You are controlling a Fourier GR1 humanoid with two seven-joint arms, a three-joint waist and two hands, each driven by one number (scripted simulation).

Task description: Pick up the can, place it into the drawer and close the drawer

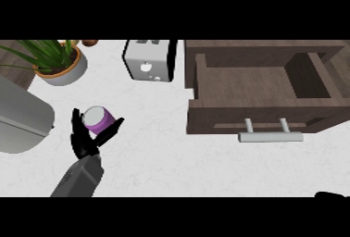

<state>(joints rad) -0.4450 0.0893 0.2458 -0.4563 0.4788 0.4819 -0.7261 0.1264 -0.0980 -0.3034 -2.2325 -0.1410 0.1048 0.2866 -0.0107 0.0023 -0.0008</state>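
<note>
A purple can (99,118) with a pale lid stands on the white counter, left of centre. My left hand (87,137) reaches up from below it. Its fingers (77,121) run straight along the can's left side and the thumb (113,127) lies along its right side, so the can sits between them. The hand is open. The brown wooden drawer (205,81) is pulled out at the upper right, its inside bare, with a silver bar handle (270,136) on its front. Only a black sliver of my right hand (333,195) shows at the lower right corner.
A white toaster (147,61) stands just left of the drawer. A potted plant (60,65) is at the upper left. A large grey rounded appliance (21,121) fills the left edge, close to the can.
</note>
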